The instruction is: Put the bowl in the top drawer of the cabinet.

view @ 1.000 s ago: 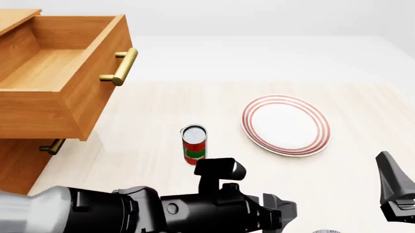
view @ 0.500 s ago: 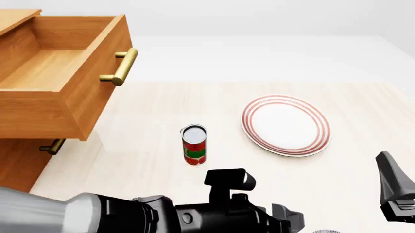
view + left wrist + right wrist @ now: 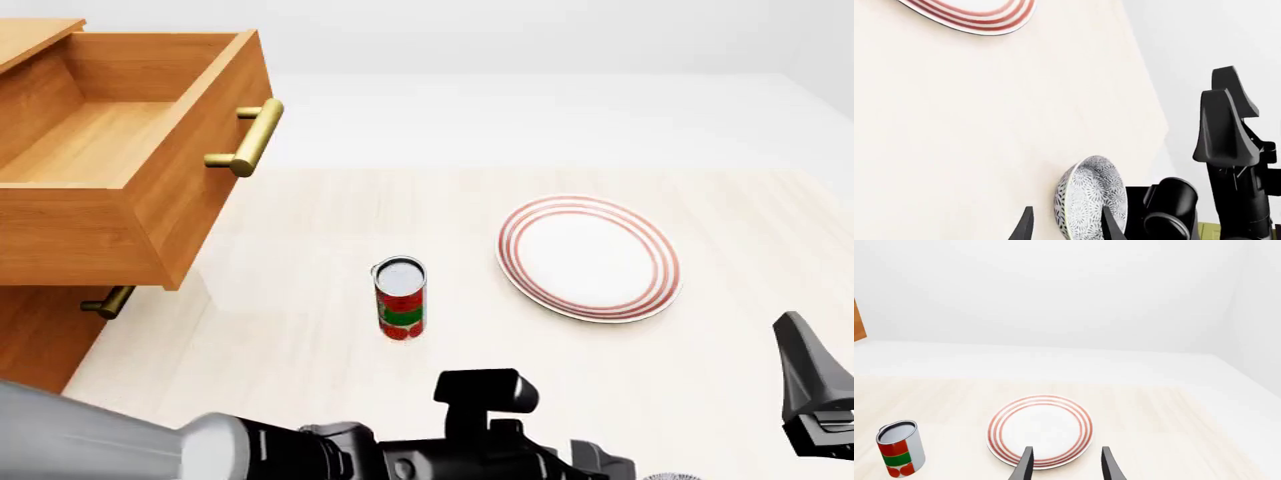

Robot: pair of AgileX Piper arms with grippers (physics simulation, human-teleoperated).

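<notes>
A pale wooden bench point(image 3: 307, 320) fills the front view. At the upper left stands the orange-brown cabinet point(image 3: 40, 340), its top drawer point(image 3: 120, 160) pulled well out and showing a bare wooden floor, the thick brass bar handle point(image 3: 251, 137) facing the bench. Near the centre a small red and green tin can point(image 3: 400, 298) stands upright; to its right, apart from it, lies a flat white plate point(image 3: 589, 257) with red rings.

The bowl point(image 3: 671, 477) — white with a dense blue-grey lacy pattern — barely peeks in at the bottom edge, right of centre. In the left wrist view the bowl point(image 3: 1091, 202) rests on the bench near its edge, and the left hand point(image 3: 1066, 227) has its fingertips spread apart on either side of the bowl's rim, not closed on it.

The right hand point(image 3: 1065, 465) also has its fingers apart — holding nothing, with the plate beyond it.
</notes>
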